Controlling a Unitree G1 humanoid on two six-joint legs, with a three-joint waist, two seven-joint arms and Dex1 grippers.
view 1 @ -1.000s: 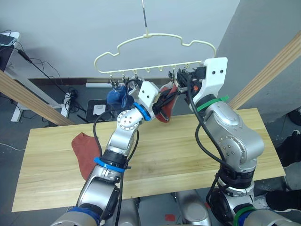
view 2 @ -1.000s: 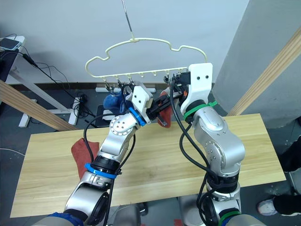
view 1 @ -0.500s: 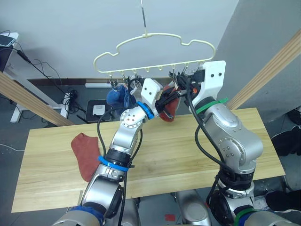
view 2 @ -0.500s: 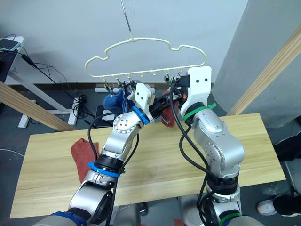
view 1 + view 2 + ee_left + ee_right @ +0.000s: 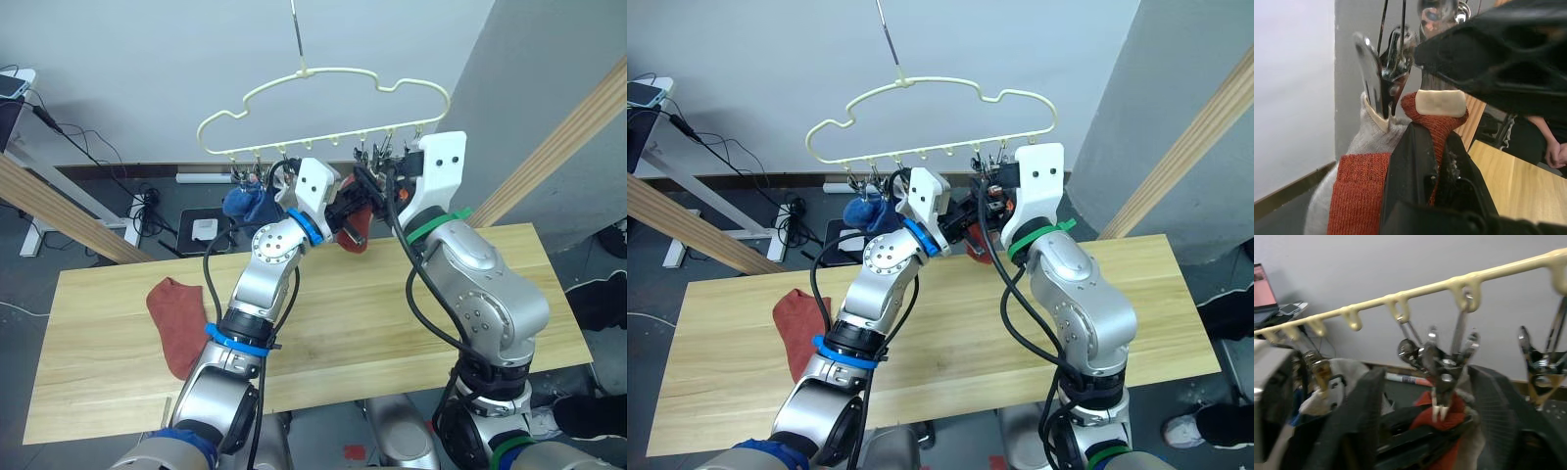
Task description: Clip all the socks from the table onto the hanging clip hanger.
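- Both arms are up at the clip hanger (image 5: 323, 108), the pale yellow cloud-shaped frame hanging on its thin metal hook above the far edge of the bench (image 5: 392, 323).
- The left end effector (image 5: 345, 211) has its two black fingers closed on a rust-red sock (image 5: 1437, 129); the left wrist view shows the cuff pinched between them and pushed up to a metal clip (image 5: 1371, 81).
- Just beside that red cuff, a light grey sock (image 5: 1359, 147) already sits in the pads of a neighbouring clip, with more red knit draped below it.
- The right end effector (image 5: 1442, 396) is spread wide, one finger (image 5: 1359, 421) on each side of a hanging clip (image 5: 1442, 369) whose pale tips point down at the red sock bunched beneath. I cannot tell whether the fingers actually touch the clip.
- From the head, the red sock (image 5: 355, 227) dangles between the two end effectors, just under the right half of the row of clips.
- Over at the left end of the row, a blue sock (image 5: 245, 204) hangs bunched from its clip.
- Down on the bench, a second rust-red sock (image 5: 176, 313) lies flat near the left end, right beside the left arm.
- A person's hand (image 5: 1555, 155) shows past the bench at the edge of the left wrist view.
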